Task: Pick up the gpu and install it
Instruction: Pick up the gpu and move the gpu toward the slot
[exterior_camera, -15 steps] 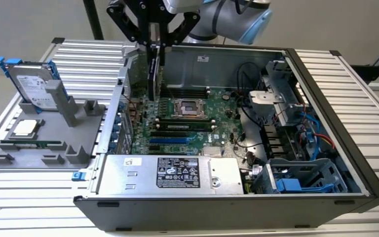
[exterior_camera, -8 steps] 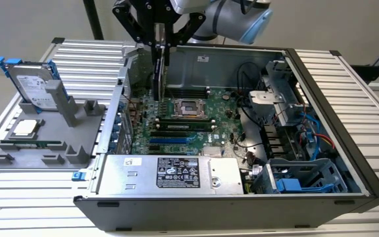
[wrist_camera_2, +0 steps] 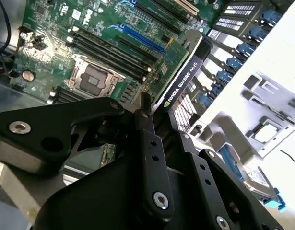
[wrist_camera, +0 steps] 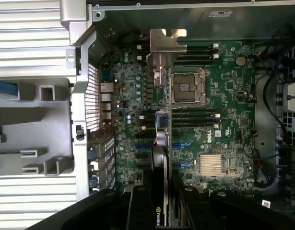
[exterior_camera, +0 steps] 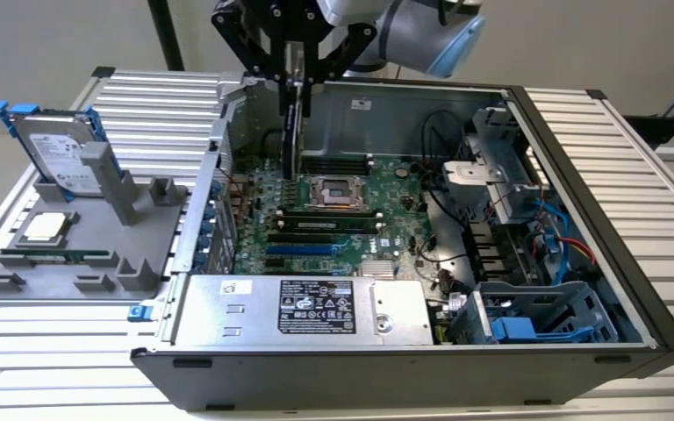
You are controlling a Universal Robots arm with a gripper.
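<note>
One card in hand: we find the gripper (exterior_camera: 296,77) clamped on the gpu (exterior_camera: 292,132), which hangs upright above the motherboard (exterior_camera: 349,232) inside the open case (exterior_camera: 372,377). We judge it light, stiff and fragile; grip the cooler and board edges, never the connector.

The case (exterior_camera: 407,373) sits mid-bench (exterior_camera: 583,132). The tray (exterior_camera: 68,294) lies beside it at the exterior view's left, with the hard drive (exterior_camera: 62,153) at its far edge. The gpu (exterior_camera: 292,132), gripped by the hand (exterior_camera: 296,79), hangs upright above the motherboard (exterior_camera: 313,224).

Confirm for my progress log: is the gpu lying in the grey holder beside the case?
No: the gripper holds the gpu upright over the motherboard inside the open case.
</note>
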